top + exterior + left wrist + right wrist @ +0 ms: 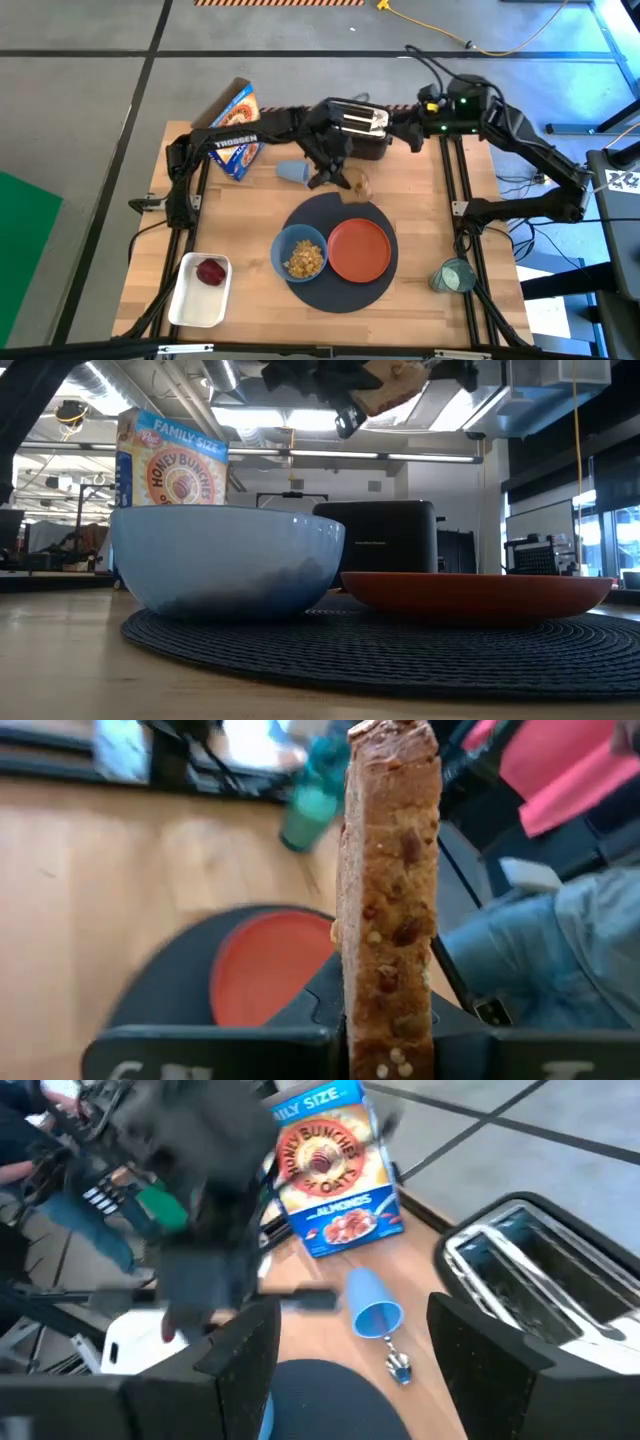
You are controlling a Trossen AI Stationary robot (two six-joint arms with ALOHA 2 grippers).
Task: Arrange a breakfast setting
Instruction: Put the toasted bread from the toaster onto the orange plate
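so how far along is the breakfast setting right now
Done: blue bowl with cereal and orange plate sit on the dark placemat. In hand: left gripper holds the toast slice near the toaster. Left: toast to plate, teal glass off the mat, red fruit in the white tray.

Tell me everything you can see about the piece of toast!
The toast slice is brown and grainy, with seeds and dark bits dotted through its crumb. The left gripper is shut on it, pinching its lower end, so nothing else touches it. In the left wrist view it stands edge-on and upright between the fingers. It is up in the air, above the table between the black toaster and the far edge of the dark round placemat, not yet over the orange plate.
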